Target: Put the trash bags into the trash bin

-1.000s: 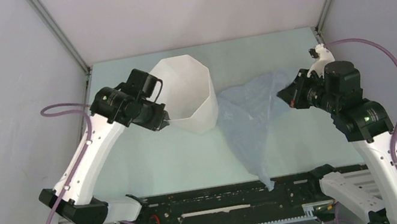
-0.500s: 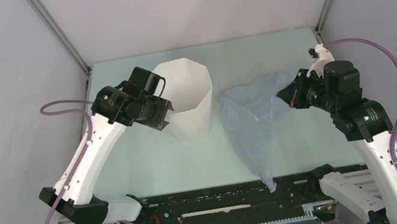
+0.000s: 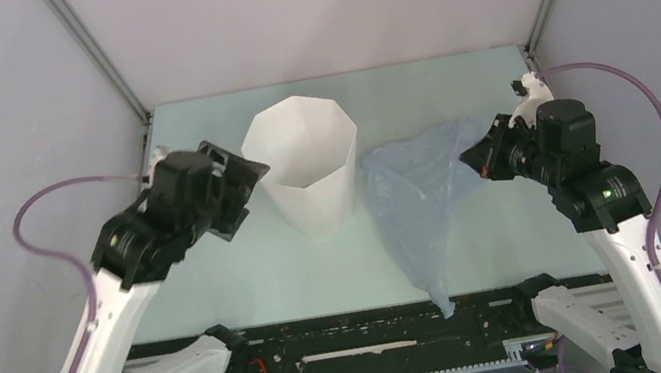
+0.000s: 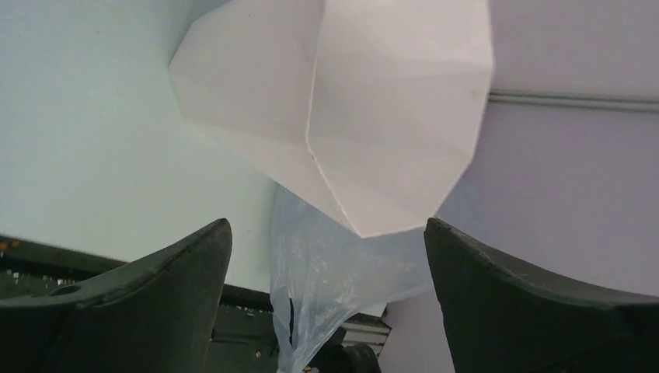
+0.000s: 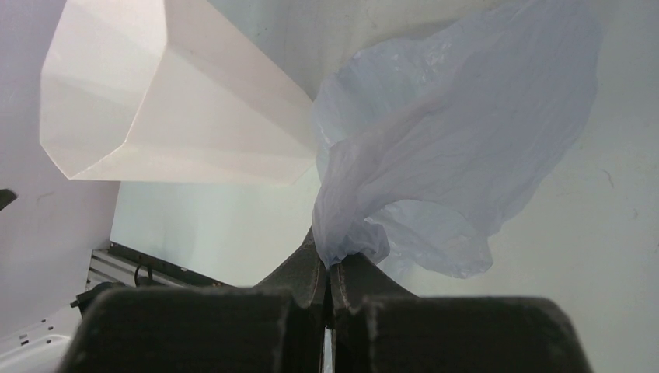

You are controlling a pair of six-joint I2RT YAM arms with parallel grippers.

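Observation:
The white faceted trash bin (image 3: 305, 168) stands upright at the middle of the pale green table, with nothing holding it. My left gripper (image 3: 242, 179) is open just left of the bin and apart from it. In the left wrist view the bin (image 4: 365, 116) fills the space ahead of the wide jaws (image 4: 327, 225), and nothing lies between them. The pale blue trash bag (image 3: 420, 202) lies spread on the table right of the bin, trailing toward the near edge. My right gripper (image 3: 479, 162) is shut on a bunched corner of the bag (image 5: 458, 148), pinched at its fingertips (image 5: 330, 260).
A black rail (image 3: 381, 328) runs along the near edge, and the bag's tail reaches it. Grey walls with metal corner posts (image 3: 97, 58) close in the table on three sides. Purple cables (image 3: 33, 221) loop off both arms.
My left gripper has opened, let go of the bin's rim and drawn back to the left. The bin has settled from a tilt to upright. The right arm and bag have hardly moved.

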